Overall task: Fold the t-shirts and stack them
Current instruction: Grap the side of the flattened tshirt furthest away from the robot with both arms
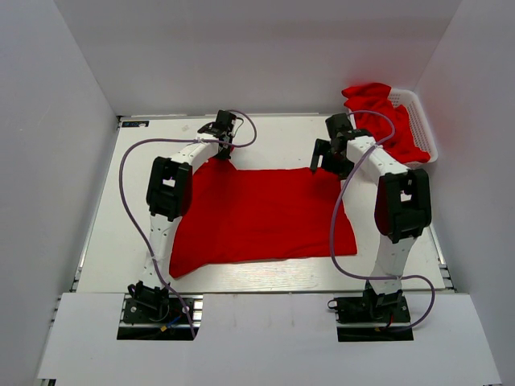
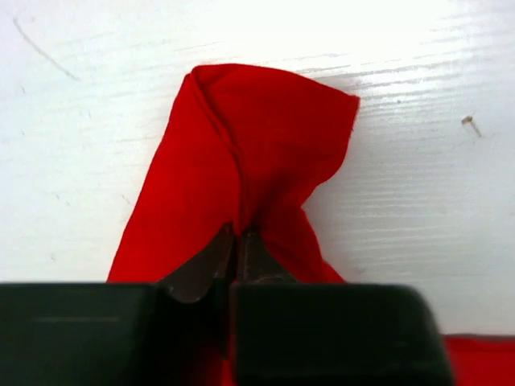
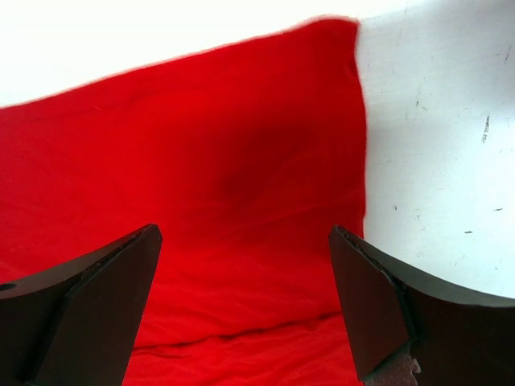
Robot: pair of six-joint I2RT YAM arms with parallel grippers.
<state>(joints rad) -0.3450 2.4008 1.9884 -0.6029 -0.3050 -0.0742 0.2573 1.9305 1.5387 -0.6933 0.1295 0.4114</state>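
A bright red t-shirt point(image 1: 261, 213) lies spread on the white table between the arms. My left gripper point(image 1: 222, 145) is shut on its far left corner; in the left wrist view the pinched cloth point(image 2: 241, 161) folds up in front of the closed gripper point(image 2: 238, 235). My right gripper point(image 1: 320, 158) is open and empty, hovering over the shirt's far right corner. In the right wrist view the gripper point(image 3: 245, 233) stands wide over the red cloth point(image 3: 201, 161), its edge just to the right. More red t-shirts point(image 1: 378, 121) are heaped in the basket.
A white plastic lattice basket point(image 1: 422, 121) stands at the back right corner, against the right wall. White walls enclose the table on three sides. Bare table point(image 1: 265, 141) shows beyond the shirt and along its left side.
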